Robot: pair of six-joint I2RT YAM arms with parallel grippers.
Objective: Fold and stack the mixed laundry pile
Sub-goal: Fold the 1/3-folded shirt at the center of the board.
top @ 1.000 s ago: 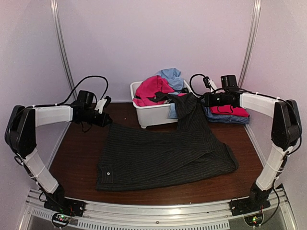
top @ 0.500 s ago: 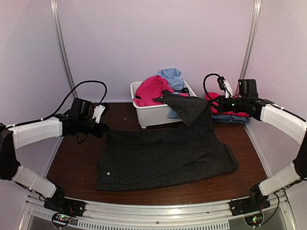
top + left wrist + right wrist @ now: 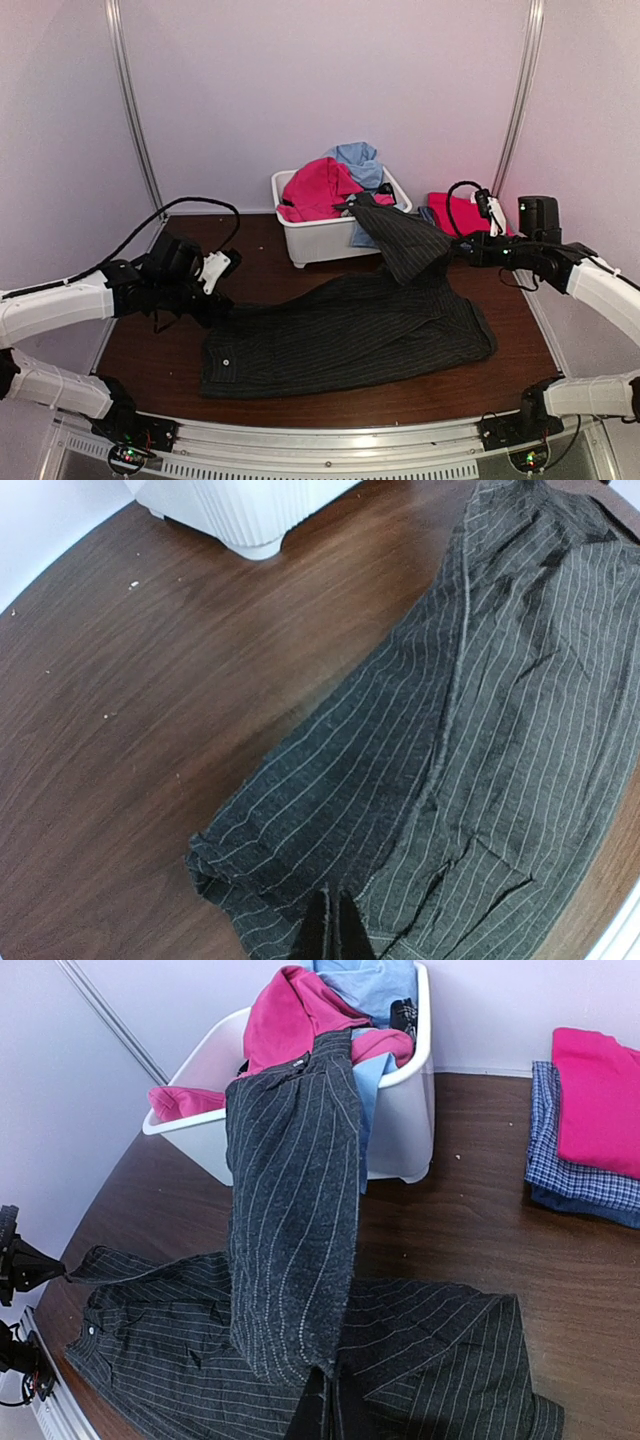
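**A:** Where is the black pinstriped garment (image 3: 350, 335) sitting?

**B:** It is lying spread across the middle of the table (image 3: 150, 345), reaching toward the near edge. One sleeve (image 3: 290, 1220) is rising off it toward the white tub (image 3: 322, 240), which is standing at the far edge.

**A:** What is the left gripper (image 3: 331, 908) doing?

**B:** Its fingers are pressing together on the garment's far-left corner, toward the left edge, and the cloth is bunching there.

**A:** And the right gripper (image 3: 326, 1385)?

**B:** It is clamping a fold of the raised sleeve and holding it above the table, toward the right edge. The sleeve's far end is draping over the tub's rim.

**A:** What is filling the tub?

**B:** A pink-red garment (image 3: 315, 188) is heaping up inside, with a light blue garment (image 3: 358, 160) lying behind it.

**A:** Is anything lying at the far right corner?

**B:** A folded pink-red piece (image 3: 600, 1090) is resting on top of a blue checked shirt (image 3: 565, 1155).
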